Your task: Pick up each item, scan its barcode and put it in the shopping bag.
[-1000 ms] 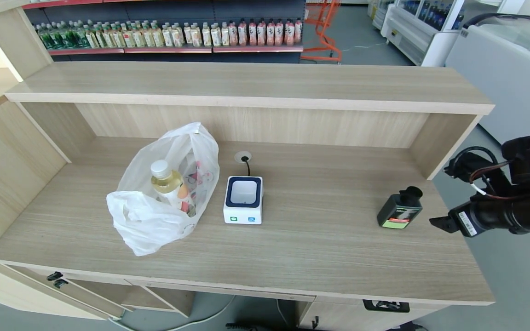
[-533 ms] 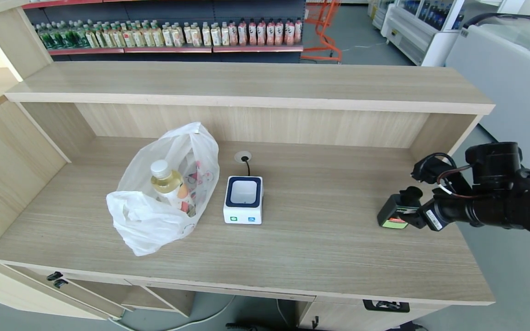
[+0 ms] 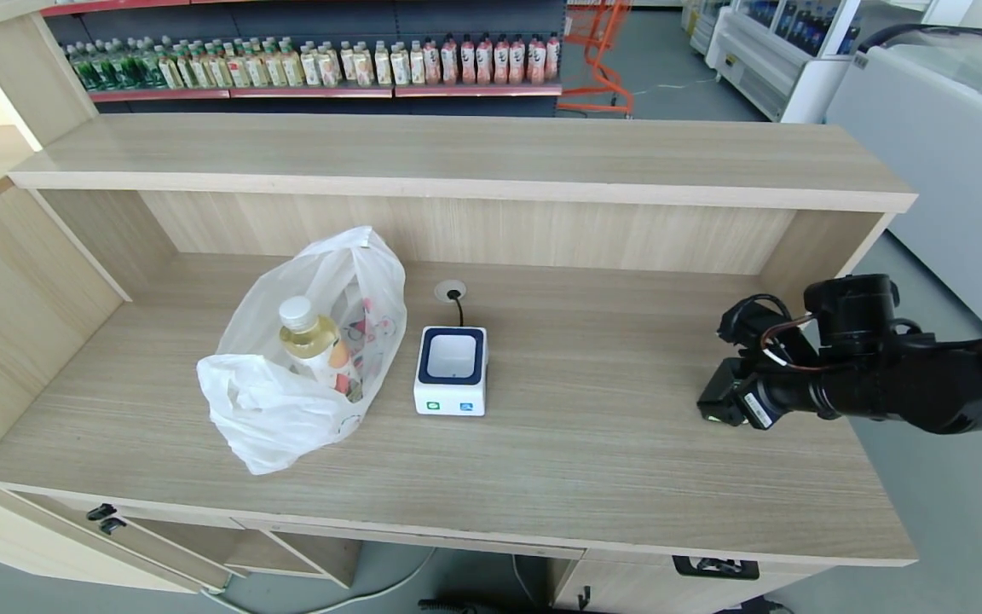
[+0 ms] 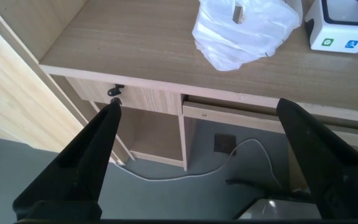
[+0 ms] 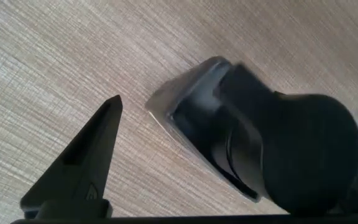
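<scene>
Right tool [image 3: 724, 399], jaws apart, straddles the dark bottle [image 5: 194, 118]; centre it, then close firmly on its body.

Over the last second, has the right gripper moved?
Yes. The right gripper has moved left, toward the scanner, and now reaches the dark bottle.

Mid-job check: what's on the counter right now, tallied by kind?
Plastic bag: 1
Scanner: 1
Bottles: 2 (drink bottle inside the bag, dark bottle at the right end)
Total: 4; the bag's other contents are too hidden to count.
</scene>
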